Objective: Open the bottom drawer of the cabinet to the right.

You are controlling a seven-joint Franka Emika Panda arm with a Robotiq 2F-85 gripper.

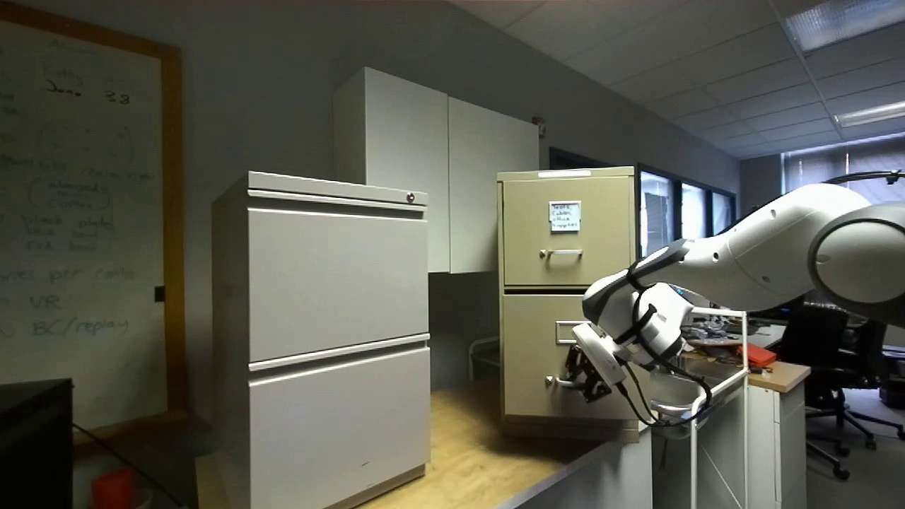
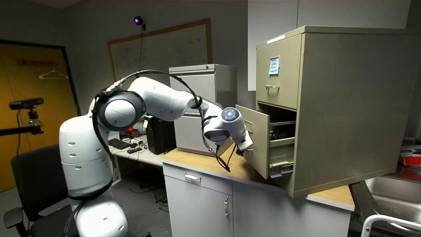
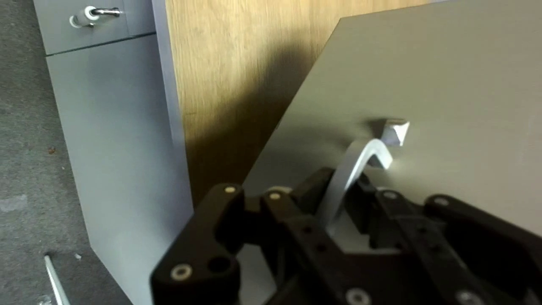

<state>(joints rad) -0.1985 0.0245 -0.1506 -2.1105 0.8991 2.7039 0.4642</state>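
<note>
Nearest in, in the wrist view, your gripper (image 3: 337, 191) is drawn in narrow on a metal drawer handle (image 3: 348, 176), the black pads (image 3: 314, 189) pressed to either side of the bar so that it is pinched between them; a squared metal knob (image 3: 394, 132) sits just beside the bar's bent end. That handle belongs to the bottom drawer (image 2: 259, 141) of the beige cabinet (image 2: 348, 108), and in an exterior view you see its front standing out from the cabinet body, toward your arm (image 2: 161, 98). Through the gap behind it you have the drawer side (image 2: 282, 142), a slide rail (image 2: 281, 169) lower down, and dark shapes (image 2: 283, 133) above, too dim for you to identify. The upper drawer (image 1: 568, 240) is closed, its contents hidden from you, with a handwritten label (image 1: 565, 216) above its pull (image 1: 565, 252). Under the beige cabinet runs a wood-topped counter (image 3: 241, 51), with the fronts of its base unit (image 2: 197, 204) closed. On the same counter, farther off, the pale grey cabinet (image 1: 339, 283) has both drawers closed, insides hidden. Behind it you find white cupboards (image 1: 406, 170) on the wall (image 1: 269, 99), doors closed.
</note>
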